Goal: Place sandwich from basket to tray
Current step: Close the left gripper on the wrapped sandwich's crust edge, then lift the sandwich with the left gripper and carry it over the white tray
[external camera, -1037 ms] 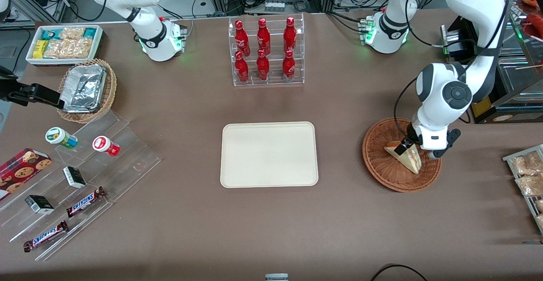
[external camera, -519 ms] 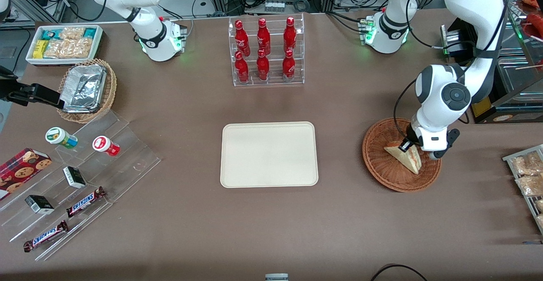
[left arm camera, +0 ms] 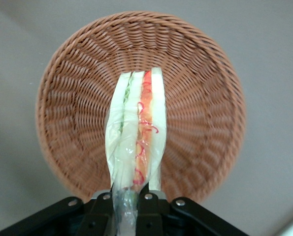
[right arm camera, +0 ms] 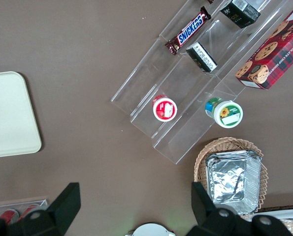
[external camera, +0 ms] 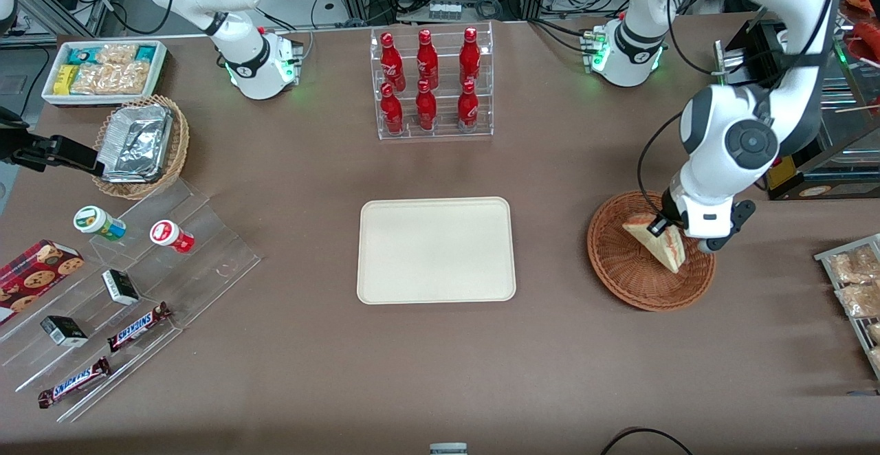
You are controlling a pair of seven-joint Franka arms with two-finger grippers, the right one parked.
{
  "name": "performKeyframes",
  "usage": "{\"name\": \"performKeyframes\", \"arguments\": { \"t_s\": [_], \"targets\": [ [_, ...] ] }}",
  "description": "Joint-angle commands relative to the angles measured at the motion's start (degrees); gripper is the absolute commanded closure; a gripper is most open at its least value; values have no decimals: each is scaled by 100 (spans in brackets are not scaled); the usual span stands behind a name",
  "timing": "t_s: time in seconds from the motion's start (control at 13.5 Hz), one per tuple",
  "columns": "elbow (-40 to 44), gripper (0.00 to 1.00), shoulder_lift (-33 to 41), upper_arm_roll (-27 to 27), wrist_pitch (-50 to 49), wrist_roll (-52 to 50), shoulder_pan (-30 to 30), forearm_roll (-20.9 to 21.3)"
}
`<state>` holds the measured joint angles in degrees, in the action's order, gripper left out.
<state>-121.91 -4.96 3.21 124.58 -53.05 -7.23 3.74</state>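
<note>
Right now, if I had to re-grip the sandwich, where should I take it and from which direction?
Take it as now: the tool comes from above, over the basket, and pinches the sandwich across its flat bread faces at one end. The wedge is thin that way, with its filling edge running between the fingers, so they probably close on bread, not filling.

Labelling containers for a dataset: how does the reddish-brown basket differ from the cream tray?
The basket is round, woven reddish-brown wicker; the tray is a flat, smooth cream rectangle. The gripper holds the sandwich above the basket; nothing lies on the tray. Both sit on the brown table.
</note>
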Motion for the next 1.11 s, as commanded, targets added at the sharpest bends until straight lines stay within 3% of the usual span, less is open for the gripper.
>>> {"name": "performKeyframes", "arguments": {
  "t_s": [0.0, 0.15, 0.59, 0.81, 1.04],
  "targets": [
    [543, 100, 215, 503, -994, 58, -33, 39],
    [1009, 100, 127, 951, -1541, 93, -33, 30],
    [1835, 100, -609, 2455, -1490, -100, -42, 48],
    [2486, 100, -1496, 3184, -1472, -170, -68, 574],
    [3259, 100, -2637, 3204, -1367, -880, -963, 1485]
  ]
}}
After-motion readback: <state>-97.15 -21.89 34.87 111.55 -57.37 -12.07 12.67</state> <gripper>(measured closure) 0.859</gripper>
